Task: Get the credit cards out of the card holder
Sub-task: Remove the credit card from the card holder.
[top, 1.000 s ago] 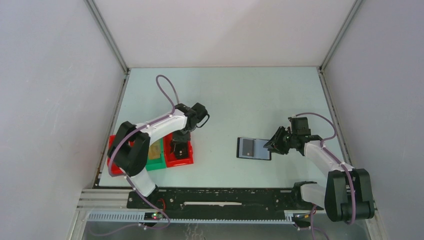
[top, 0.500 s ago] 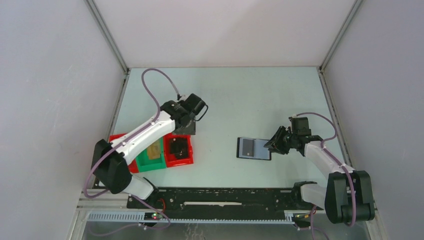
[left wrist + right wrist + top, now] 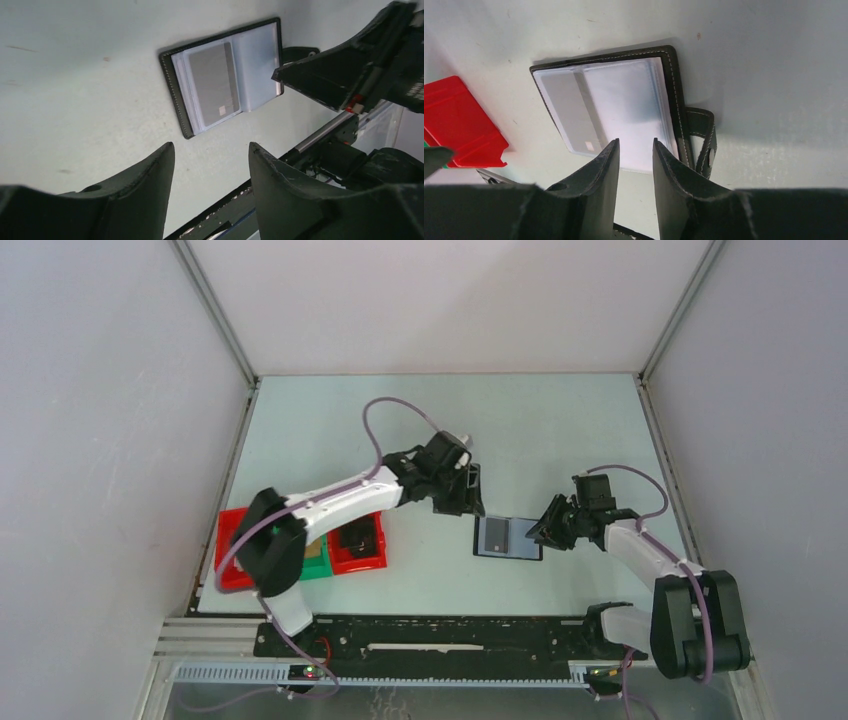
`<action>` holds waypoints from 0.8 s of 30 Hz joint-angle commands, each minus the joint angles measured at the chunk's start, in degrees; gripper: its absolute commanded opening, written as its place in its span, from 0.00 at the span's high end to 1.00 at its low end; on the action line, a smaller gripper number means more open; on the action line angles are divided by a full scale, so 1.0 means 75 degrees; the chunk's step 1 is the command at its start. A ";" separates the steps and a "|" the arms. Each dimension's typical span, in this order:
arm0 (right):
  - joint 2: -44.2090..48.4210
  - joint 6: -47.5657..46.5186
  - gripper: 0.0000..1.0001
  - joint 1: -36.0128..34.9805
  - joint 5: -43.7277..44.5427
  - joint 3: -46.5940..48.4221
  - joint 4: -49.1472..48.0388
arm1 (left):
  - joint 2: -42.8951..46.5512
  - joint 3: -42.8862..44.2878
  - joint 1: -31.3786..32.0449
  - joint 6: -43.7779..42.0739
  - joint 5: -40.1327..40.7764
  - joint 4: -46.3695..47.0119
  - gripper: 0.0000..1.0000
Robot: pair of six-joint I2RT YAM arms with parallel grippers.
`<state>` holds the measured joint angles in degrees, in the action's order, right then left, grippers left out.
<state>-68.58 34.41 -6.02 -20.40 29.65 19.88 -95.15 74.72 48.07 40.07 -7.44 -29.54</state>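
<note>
Your card holder (image 3: pixel 508 537) lies open and flat on the surface (image 3: pixel 520 430), right of centre, btwn the two claws. In the left wrist view its clear sleeves (image 3: pixel 255 65) sit stacked inside, w/ a grey card (image 3: pixel 215 82) in the pocket on the side away from the right claw.

Left claw (image 3: pixel 211 147) — jaws wide apart, nothing btwn them — hovers over bare surface just beside the holder, not touching it.

Right claw (image 3: pixel 635 145) has its jaws at a narrow gap, tips down over the sleeve on the strap side. The sleeve's edge shows thru the gap and nothing looks pinched. You can't tell whether the tips press on the holder. The strap (image 3: pixel 704 140) w/ its snap sticks out from the holder's edge, right beside one finger.

Over on the left, part-hidden under the left arm, sit a red tray (image 3: pixel 372 562), a green tray (image 3: pixel 318 573) and a second red tray (image 3: pixel 226 575) side by side — well apart from the holder. Something dark lies in the nearest red one, too small to make out.
</note>
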 commanded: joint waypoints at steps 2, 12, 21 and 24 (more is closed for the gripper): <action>-0.0195 -0.0047 0.61 -0.0028 0.0224 0.0266 -0.0248 | -0.1079 0.0595 0.0117 0.0270 -0.1157 0.0940 0.38; -0.0252 -0.0091 0.61 -0.0029 0.0349 0.0266 -0.0190 | -0.2238 0.0953 0.0215 0.0411 -0.1730 0.1325 0.40; -0.0326 -0.0138 0.61 0.0034 0.0377 0.0263 -0.0172 | -0.2553 0.1111 0.0235 0.0308 -0.1685 0.1140 0.38; -0.0326 -0.0146 0.61 0.0041 0.0377 0.0266 -0.0165 | -0.2665 0.1185 0.0235 0.0272 -0.1699 0.1050 0.37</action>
<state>-70.94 34.35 -5.98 -18.48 29.65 19.66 -114.28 79.79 49.50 42.19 -18.90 -21.39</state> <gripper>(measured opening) 0.393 0.628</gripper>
